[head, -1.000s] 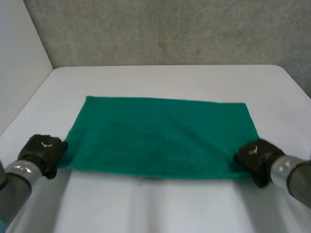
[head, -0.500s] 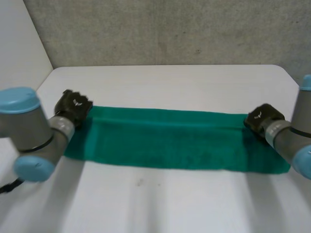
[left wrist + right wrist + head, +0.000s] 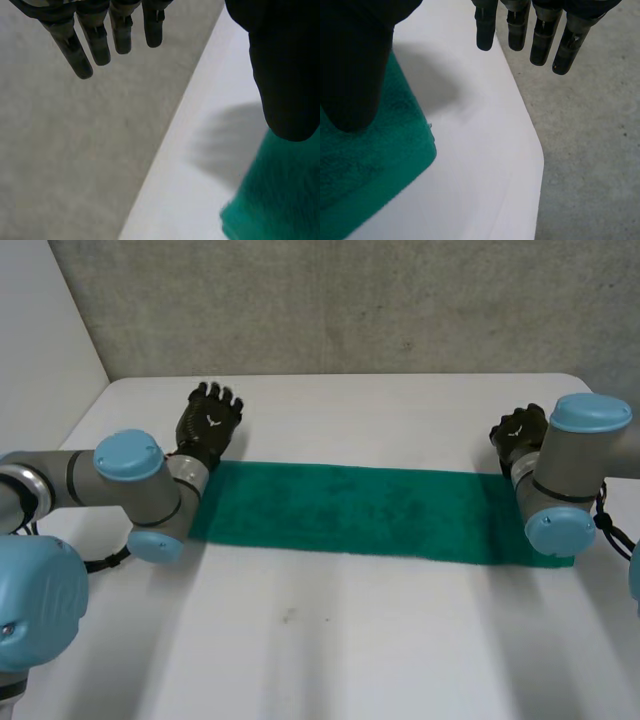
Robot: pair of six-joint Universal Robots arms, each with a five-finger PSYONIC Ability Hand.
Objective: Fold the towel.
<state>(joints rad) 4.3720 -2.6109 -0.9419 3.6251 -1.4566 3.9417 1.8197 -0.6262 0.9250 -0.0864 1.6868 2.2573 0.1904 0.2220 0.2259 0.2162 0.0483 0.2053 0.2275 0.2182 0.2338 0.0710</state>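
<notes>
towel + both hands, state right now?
towel: lying flat on the table as a long narrow strip, looks folded once lengthwise.
left hand: open, fingers straight, holding nothing, at the towel's far left corner.
right hand: open, fingers straight, holding nothing, at the towel's far right corner.

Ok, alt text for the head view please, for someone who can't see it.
A green towel lies as a long narrow band across a white table. The left hand, open, is just beyond its far left corner and the right hand beyond its far right corner.
</notes>
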